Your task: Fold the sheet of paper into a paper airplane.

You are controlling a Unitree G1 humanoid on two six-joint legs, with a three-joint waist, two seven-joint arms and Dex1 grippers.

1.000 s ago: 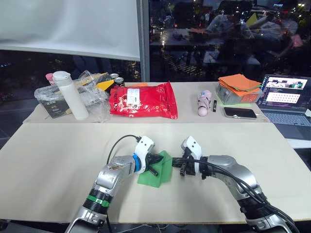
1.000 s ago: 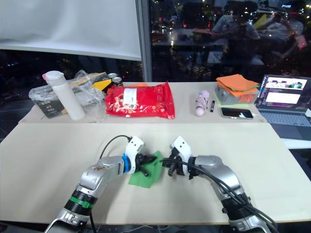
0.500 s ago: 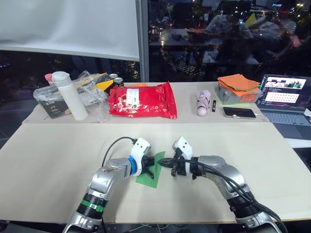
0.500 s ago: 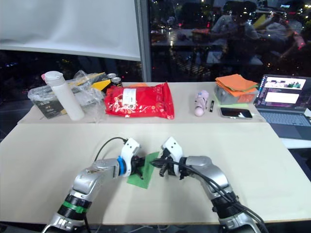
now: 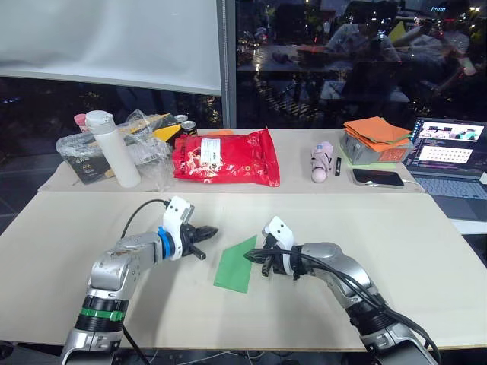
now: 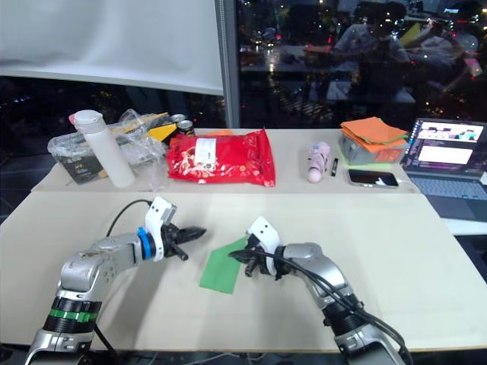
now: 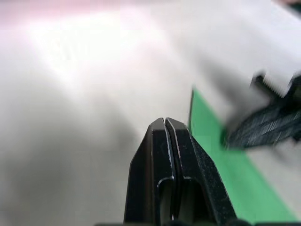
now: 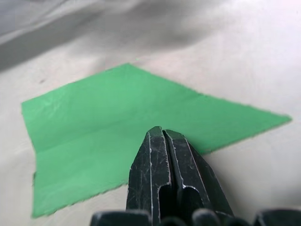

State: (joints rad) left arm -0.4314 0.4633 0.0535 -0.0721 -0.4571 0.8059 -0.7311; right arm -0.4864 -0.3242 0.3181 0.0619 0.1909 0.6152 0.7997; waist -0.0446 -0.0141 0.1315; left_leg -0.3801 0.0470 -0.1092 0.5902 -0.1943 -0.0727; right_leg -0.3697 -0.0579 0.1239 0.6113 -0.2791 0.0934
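The sheet of paper (image 5: 236, 265) is a narrow green folded shape with a pointed far corner, lying flat on the beige table (image 5: 68, 236). One crease runs across the paper (image 8: 117, 127). My right gripper (image 5: 248, 257) is shut, its tips resting at the paper's right edge near the point. My left gripper (image 5: 212, 229) is shut too and holds nothing. It hovers just left of the paper, clear of it. The left wrist view shows its closed fingers (image 7: 167, 141), the green paper (image 7: 225, 174) beyond them and the right gripper (image 7: 270, 125) at the paper's far side.
Along the far table stand a white bottle (image 5: 112, 148), a clear plastic bag of items (image 5: 148, 137), a red snack bag (image 5: 224, 157), a pink object (image 5: 320, 161), an orange paper stack (image 5: 374, 131), a phone (image 5: 377, 177) and an open laptop (image 5: 455, 144).
My left gripper has pulled back to the left, off the paper. The right gripper has shifted left along the paper's right edge. The paper now lies flat and uncovered.
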